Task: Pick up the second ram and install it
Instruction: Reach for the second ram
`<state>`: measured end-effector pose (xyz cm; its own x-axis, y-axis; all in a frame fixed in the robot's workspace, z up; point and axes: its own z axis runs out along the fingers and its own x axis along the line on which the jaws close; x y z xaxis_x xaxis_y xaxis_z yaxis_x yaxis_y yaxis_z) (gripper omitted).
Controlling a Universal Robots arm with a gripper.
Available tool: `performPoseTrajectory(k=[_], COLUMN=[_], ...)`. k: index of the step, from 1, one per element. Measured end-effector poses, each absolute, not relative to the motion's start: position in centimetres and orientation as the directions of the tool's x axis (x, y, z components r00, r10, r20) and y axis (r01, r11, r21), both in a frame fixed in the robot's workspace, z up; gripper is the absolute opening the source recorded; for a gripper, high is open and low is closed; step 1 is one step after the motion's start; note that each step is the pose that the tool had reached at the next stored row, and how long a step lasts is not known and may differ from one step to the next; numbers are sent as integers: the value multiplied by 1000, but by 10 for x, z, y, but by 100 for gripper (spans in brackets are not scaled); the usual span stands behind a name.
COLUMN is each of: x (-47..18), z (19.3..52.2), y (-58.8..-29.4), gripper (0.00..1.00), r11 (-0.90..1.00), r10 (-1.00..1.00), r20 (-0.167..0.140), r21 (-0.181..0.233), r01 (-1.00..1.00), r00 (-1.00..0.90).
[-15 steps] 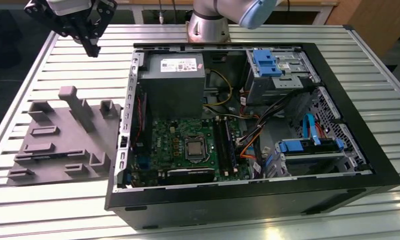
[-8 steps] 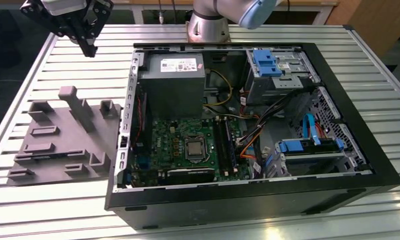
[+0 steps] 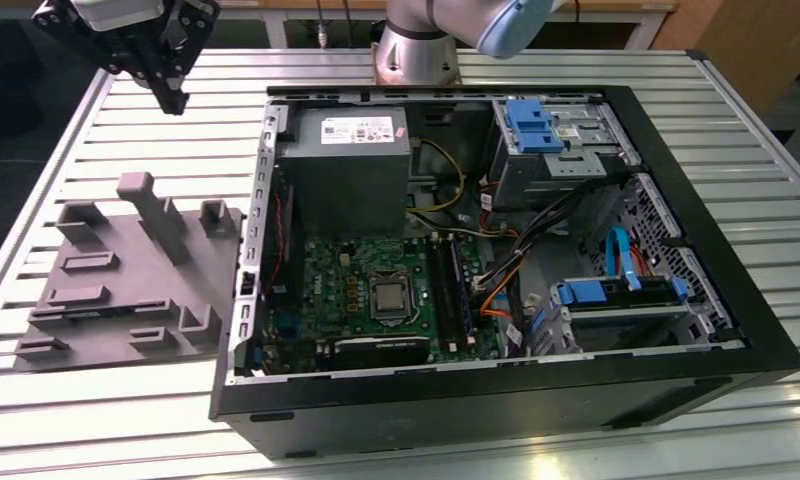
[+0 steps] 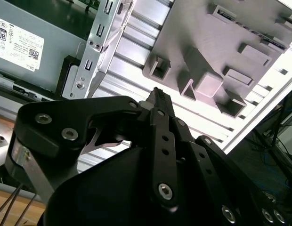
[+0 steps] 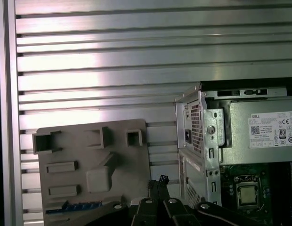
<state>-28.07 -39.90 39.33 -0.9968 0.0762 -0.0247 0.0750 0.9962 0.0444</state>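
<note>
Gripper [image 3: 175, 98] hangs over the slatted table [image 3: 107, 420] near the grey tray [image 3: 107, 290], fingers pressed together, holding nothing. Second ram [image 5: 80, 205] sits in a tray slot, apart from the gripper.

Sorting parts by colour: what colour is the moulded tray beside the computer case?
The moulded tray is plain grey, clearest in the exterior view.

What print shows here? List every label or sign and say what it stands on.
White label on the power supply: fine print and symbols, too small to read.
Grey moulded tray: no print.
Slatted table: no print.
</note>
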Motion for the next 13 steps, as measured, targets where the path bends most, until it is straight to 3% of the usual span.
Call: performPoseTrajectory(k=[13], x=[-288], z=[393], y=[-399], gripper=[11], r11=[996], r10=[76], r20=[-25], r21=[44], r01=[75], r00=[-997])
